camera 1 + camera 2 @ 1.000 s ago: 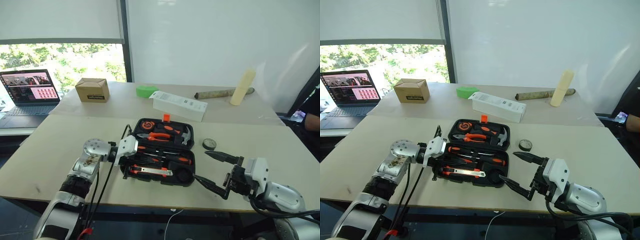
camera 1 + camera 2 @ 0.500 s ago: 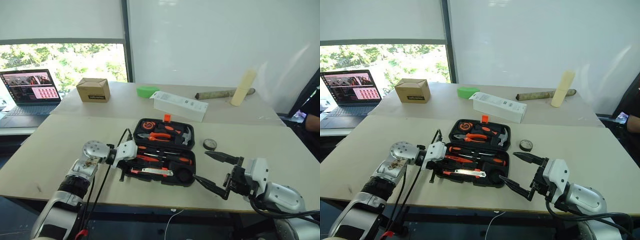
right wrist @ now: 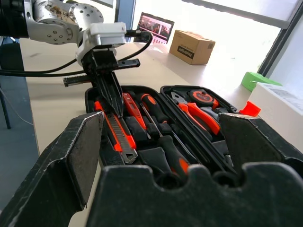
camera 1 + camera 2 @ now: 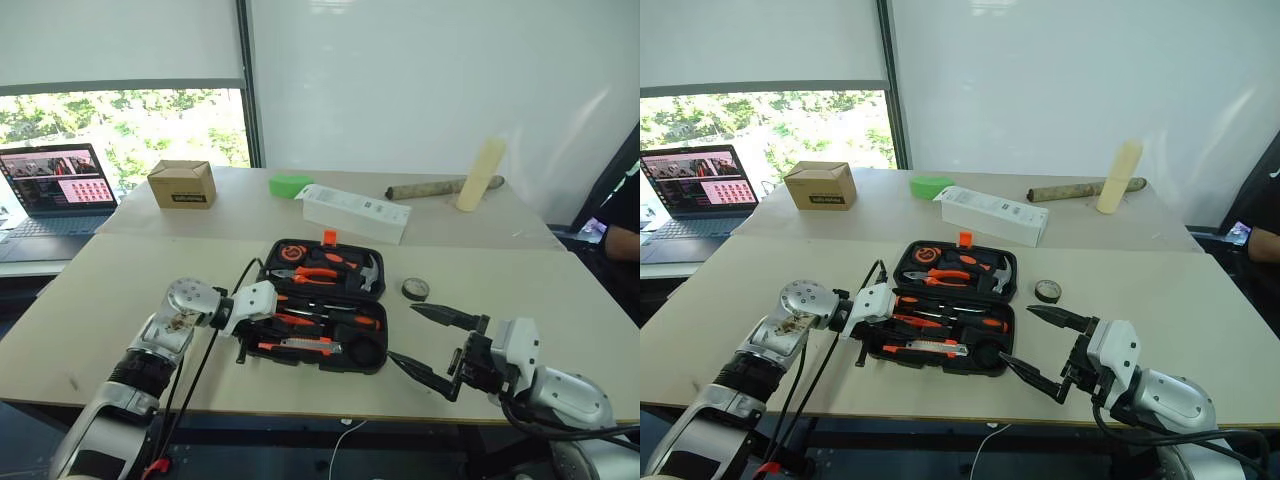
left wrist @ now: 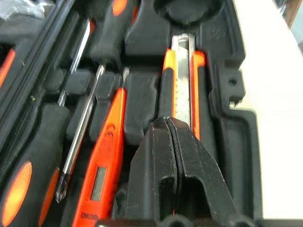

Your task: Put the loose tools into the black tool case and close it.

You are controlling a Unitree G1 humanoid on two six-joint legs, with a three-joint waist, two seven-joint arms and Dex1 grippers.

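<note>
The black tool case (image 4: pixel 320 364) lies open mid-table. Its front half holds an orange-black utility knife (image 5: pixel 182 85), a slim orange tester pen (image 5: pixel 106 161) and two screwdrivers (image 4: pixel 340 320). My left gripper (image 5: pixel 165 124) is shut with nothing in it; it points down into the case's left end, tips at the near end of the knife (image 3: pixel 120 135). A small black tape roll (image 4: pixel 416 289) lies on the table just right of the case. My right gripper (image 4: pixel 403 333) hangs open off the case's front right corner, apart from the roll.
Orange-handled pliers (image 4: pixel 320 272), a hammer (image 4: pixel 368 270) and a tape measure (image 4: pixel 295 249) sit in the lid. Behind are a long white box (image 4: pixel 355 212), a cardboard box (image 4: pixel 181 184), a laptop (image 4: pixel 62 185) and a cream cylinder (image 4: pixel 480 175). A person's arm (image 4: pixel 620 238) shows at far right.
My left gripper has sunk a little and tipped further down onto the knife's slot. The right gripper has stayed put. The camera view has shifted slightly.
</note>
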